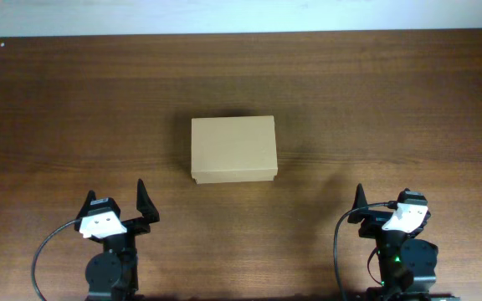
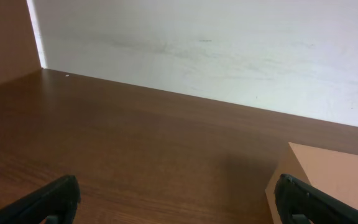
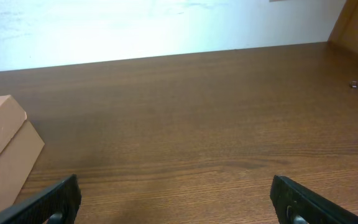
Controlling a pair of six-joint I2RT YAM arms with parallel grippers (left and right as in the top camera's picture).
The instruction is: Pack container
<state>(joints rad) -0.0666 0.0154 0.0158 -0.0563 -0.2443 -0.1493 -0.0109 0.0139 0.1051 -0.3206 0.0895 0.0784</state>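
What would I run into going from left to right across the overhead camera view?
left gripper, jaws open → container, a tan cardboard box near the middle of the table → right gripper, jaws open.

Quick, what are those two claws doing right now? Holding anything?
Left gripper: open, holding nothing.
Right gripper: open, holding nothing.

This looks like a robotics lab workbench: a dark wood-grain table against a plain white wall, with the left arm and right arm mounted at its near edge and a cardboard box between them.
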